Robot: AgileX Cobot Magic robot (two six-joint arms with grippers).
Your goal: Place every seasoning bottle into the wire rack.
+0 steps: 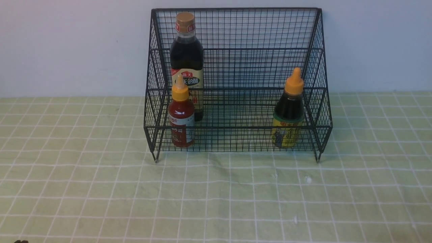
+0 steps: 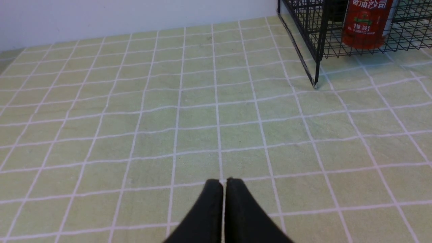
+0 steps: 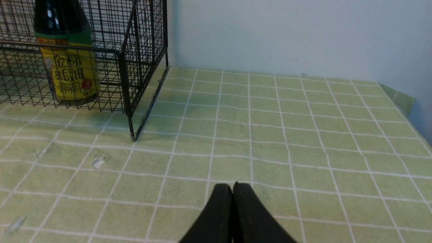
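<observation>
We see the wire rack (image 1: 243,50) standing at the far middle of the table (image 1: 101,189), its back against the wall (image 1: 67,44). All three bottles stand upright inside it. The vinegar bottle (image 1: 186,60) is on the rear step at the rack's left end. Directly before it, on the front step, stands the red-sauce bottle (image 1: 181,116). The dark-sauce bottle (image 1: 289,111) is on the front step near the right end, well apart from the other two. We find the left gripper (image 2: 224,184) over the table before the rack's left corner, and the right gripper (image 3: 233,187) before its right corner.
</observation>
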